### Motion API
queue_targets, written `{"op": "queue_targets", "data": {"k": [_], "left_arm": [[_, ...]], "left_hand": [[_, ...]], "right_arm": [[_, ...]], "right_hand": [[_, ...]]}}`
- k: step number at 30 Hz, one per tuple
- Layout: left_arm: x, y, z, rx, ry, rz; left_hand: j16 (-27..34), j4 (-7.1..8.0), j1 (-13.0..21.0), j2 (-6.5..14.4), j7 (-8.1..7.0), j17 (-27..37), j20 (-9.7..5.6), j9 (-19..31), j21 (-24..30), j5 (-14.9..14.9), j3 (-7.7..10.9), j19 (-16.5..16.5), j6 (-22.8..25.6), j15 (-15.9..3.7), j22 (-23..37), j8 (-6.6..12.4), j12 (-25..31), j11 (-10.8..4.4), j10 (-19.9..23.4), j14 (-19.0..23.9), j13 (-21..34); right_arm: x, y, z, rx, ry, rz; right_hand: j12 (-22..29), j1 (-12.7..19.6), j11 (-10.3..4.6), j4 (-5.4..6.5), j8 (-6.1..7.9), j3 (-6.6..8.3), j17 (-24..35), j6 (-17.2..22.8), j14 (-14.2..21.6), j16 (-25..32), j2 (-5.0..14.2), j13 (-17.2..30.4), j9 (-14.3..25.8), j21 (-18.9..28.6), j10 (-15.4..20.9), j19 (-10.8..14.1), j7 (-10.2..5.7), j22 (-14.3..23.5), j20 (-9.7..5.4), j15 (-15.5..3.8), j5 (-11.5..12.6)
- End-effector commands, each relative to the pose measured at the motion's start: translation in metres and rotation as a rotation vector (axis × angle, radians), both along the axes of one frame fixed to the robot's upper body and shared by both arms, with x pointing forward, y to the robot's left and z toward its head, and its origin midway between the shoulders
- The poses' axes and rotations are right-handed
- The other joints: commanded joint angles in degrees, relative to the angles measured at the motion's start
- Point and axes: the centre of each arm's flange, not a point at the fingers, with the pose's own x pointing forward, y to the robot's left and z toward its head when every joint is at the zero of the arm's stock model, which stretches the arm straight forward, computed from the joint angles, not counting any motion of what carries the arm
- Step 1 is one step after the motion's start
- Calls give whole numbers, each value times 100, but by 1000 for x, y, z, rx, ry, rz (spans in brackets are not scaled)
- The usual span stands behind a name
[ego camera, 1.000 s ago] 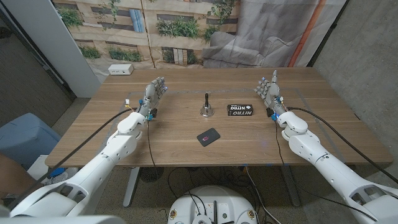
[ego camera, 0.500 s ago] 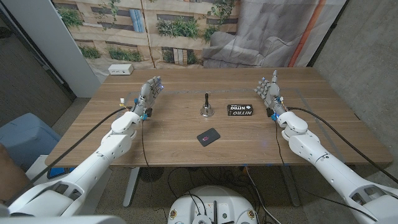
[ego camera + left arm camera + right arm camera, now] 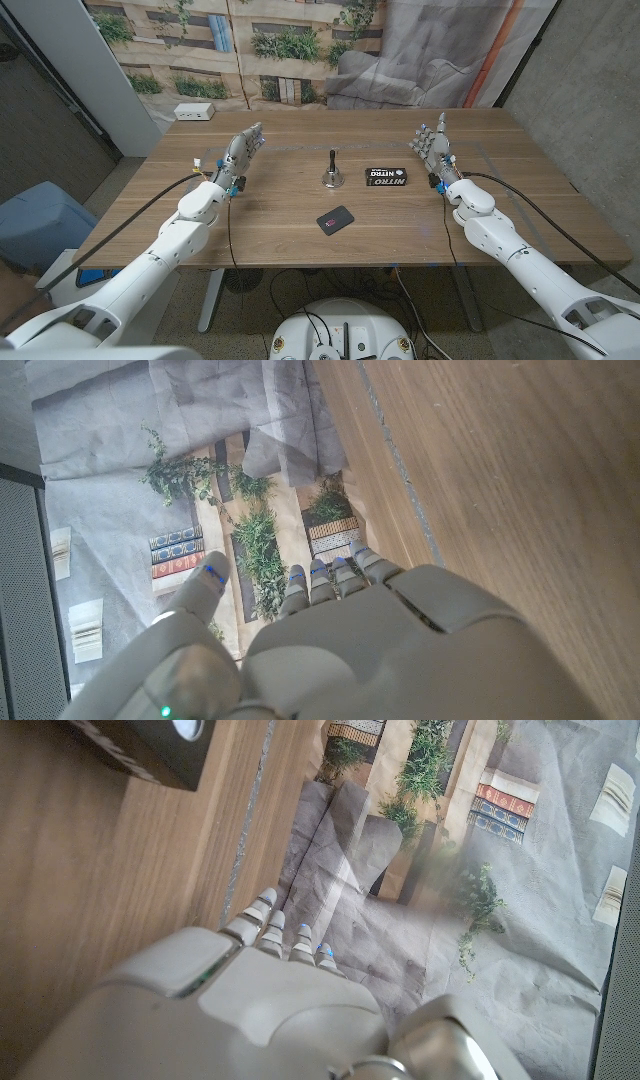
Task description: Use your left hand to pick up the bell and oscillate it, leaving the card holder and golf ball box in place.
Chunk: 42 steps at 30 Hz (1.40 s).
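The left hand (image 3: 243, 152) stood over the table's (image 3: 280, 235) left part, empty, fingers apart and reaching away from the robot. In its wrist view the left hand (image 3: 330, 650) showed mostly the printed backdrop beyond its fingers (image 3: 320, 575), nothing between them. The bell (image 3: 331, 171) stood upright well to that hand's right, handle up, untouched. Nearer the robot than the bell, and also well right of the left hand, lay the card holder (image 3: 335, 219), flat. Just beside the bell on its far side from the left hand lay the box (image 3: 387, 176), between bell and right hand (image 3: 431, 145). The right hand was likewise empty with fingers spread, well clear of everything.

The task seemed to be at its start: the reach had not yet met the bell. The next move would likely call for carrying the left hand rightward to the handle and closing on it from above, without nudging the box close by.
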Motion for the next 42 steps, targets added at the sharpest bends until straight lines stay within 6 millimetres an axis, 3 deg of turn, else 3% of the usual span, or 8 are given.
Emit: {"op": "queue_targets", "data": {"k": [1,8,12,36,42], "left_arm": [[-19,-12,-8,84,-11,23],[-24,-17,-4,135,-45,39],[-26,-20,0,192,-71,62],[-30,-51,16,357,-161,85],[-28,-64,18,407,-177,69]], "left_hand": [[-17,-219,158,-44,-61,18,-168,20,-40,-19,6,40,23,-132,21,54,-22,-76,3,-13,34],[32,-401,340,-104,-179,23,-115,24,-42,-9,8,28,30,-135,22,78,8,-167,111,134,39],[44,-457,554,-168,-256,30,48,30,-7,7,19,137,75,-84,27,116,35,-212,232,263,50],[46,-473,1196,-541,-126,35,147,38,-3,37,37,325,782,48,23,342,118,-320,734,454,63],[37,-474,1364,-633,-191,35,118,36,-4,41,45,375,861,4,22,347,143,-394,899,488,64]], "right_arm": [[0,0,0,0,0,0],[0,0,0,0,0,0],[0,0,0,0,0,0],[0,0,0,0,0,0],[0,0,0,0,0,0]], "right_hand": [[27,17,-10,-7,36,-36,22,-42,-27,20,557,6,15,26,-43,37,2,16,-7,3,39],[26,18,-3,-7,34,-36,22,-47,-27,20,557,6,15,25,-45,36,2,16,-8,6,39],[27,18,-6,-7,33,-36,22,-49,-24,21,557,6,15,25,-43,34,3,16,-5,0,39],[29,17,3,-6,32,-36,22,-52,-23,21,557,6,15,25,-37,35,3,16,-4,8,39],[29,17,-6,-6,33,-36,22,-48,-25,20,557,6,15,26,-39,37,1,16,-7,-1,39]]}}
